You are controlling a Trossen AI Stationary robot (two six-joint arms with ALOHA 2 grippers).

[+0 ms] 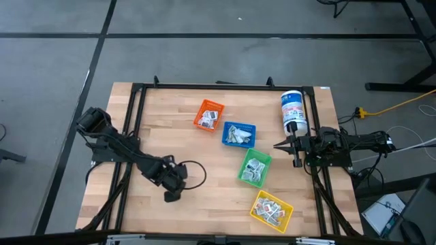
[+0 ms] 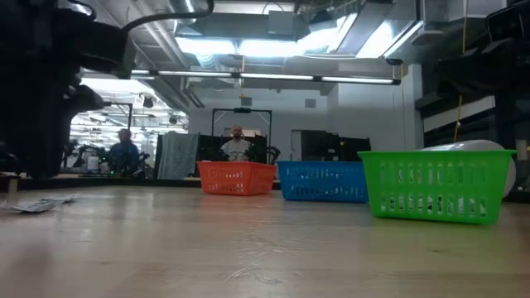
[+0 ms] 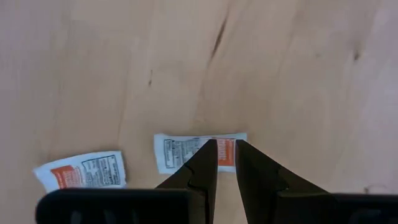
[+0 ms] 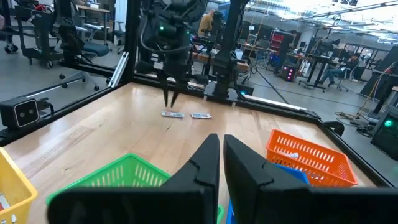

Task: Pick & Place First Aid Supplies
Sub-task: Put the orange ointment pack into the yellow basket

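Dark fingers of the left gripper fill the foreground of the left wrist view, hanging just above a small white packet on the bare wooden table, jaws a narrow slit apart and grasping nothing. A second packet lies just beside the first. Both rest well apart from the orange bin, blue bin, green bin and yellow bin. The right gripper waits clenched and empty near the white canister. Because the packet lies flat, the fingertips could scrape the wood, slide off or push it away; so narrow a gap may miss its edge.
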